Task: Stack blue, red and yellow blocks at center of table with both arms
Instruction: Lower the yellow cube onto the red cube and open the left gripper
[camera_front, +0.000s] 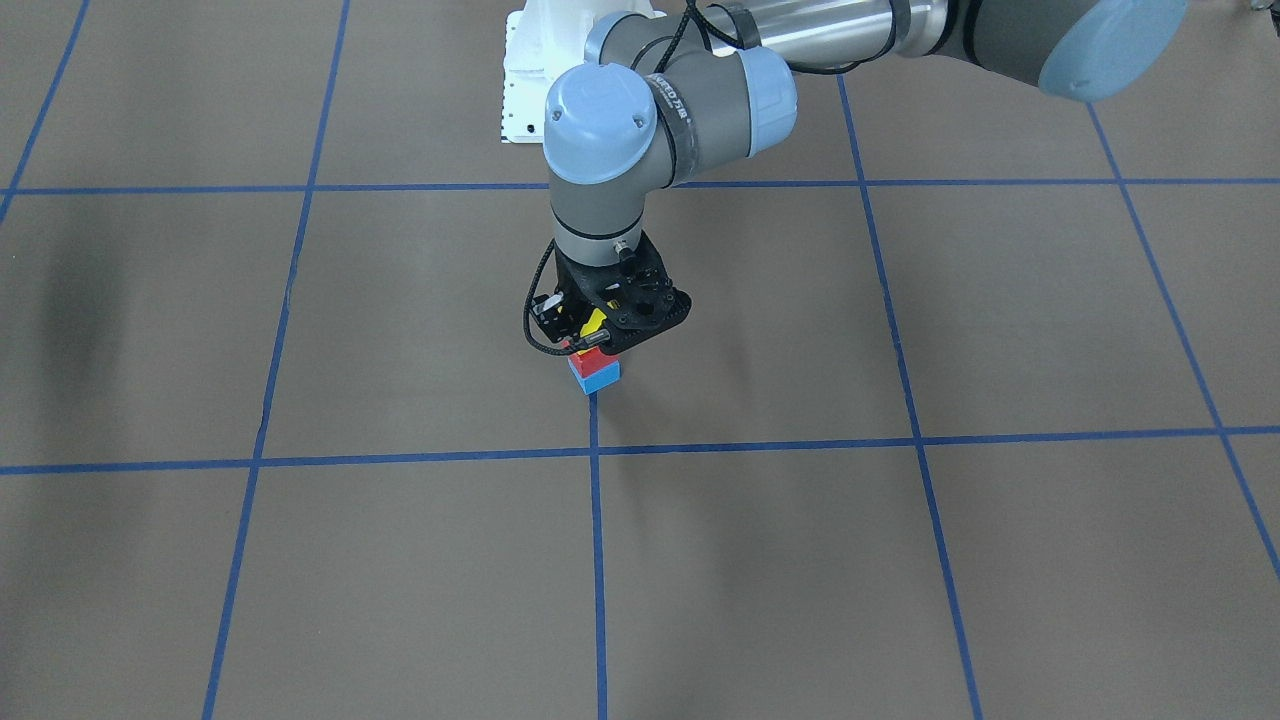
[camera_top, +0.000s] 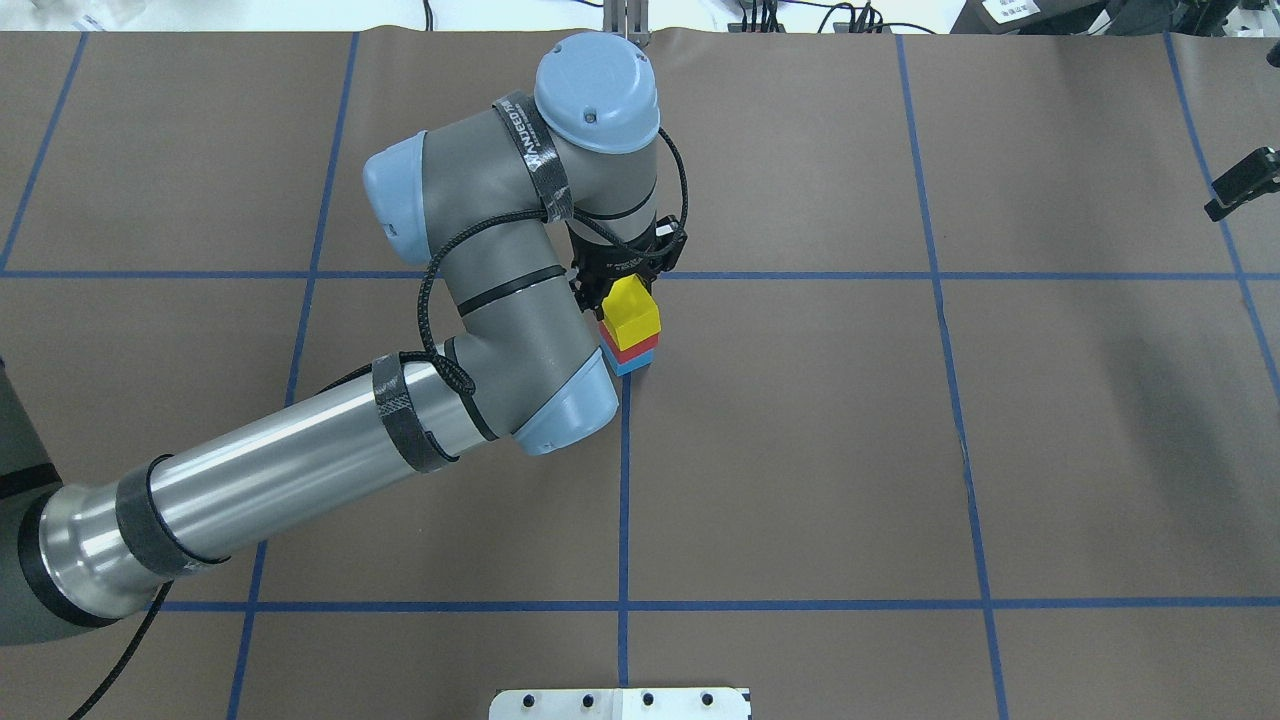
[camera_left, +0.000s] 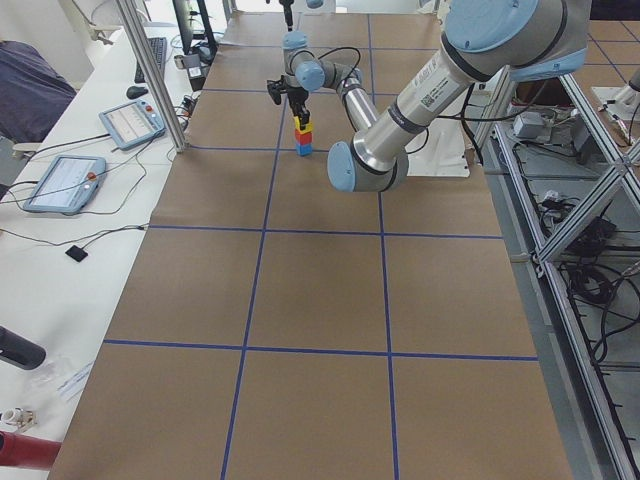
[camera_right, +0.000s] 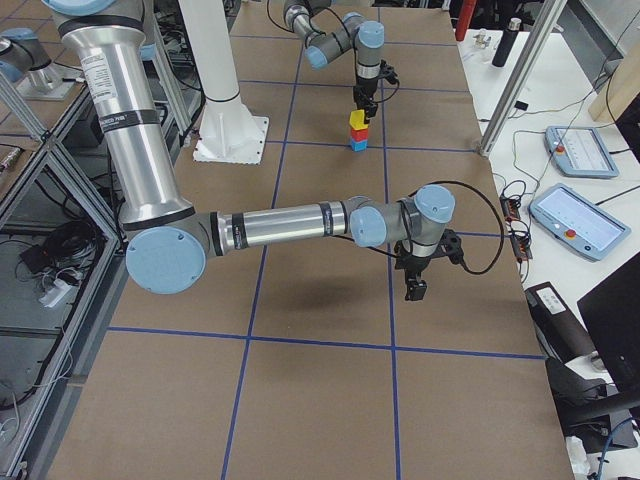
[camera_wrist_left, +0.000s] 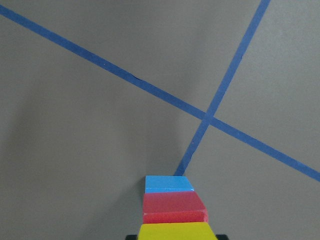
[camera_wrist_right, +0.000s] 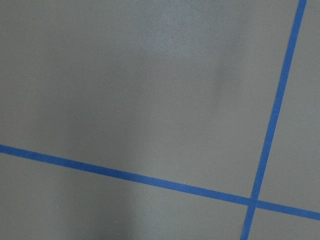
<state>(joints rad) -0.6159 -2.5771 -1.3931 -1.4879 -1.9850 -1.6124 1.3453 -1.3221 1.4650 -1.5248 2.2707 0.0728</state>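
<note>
A stack stands near the table's centre, by a crossing of blue tape lines: the blue block at the bottom, the red block on it, and the yellow block on top. The stack also shows in the left wrist view, with the blue block, the red block and the yellow block. My left gripper comes down over the stack, and its fingertips sit against the yellow block's two sides. My right gripper hangs above bare table far from the stack. I cannot tell whether it is open or shut.
The white robot base plate is at the robot's side of the table. Blue tape lines grid the brown table. Desks with control pendants and a metal post line the far long edge.
</note>
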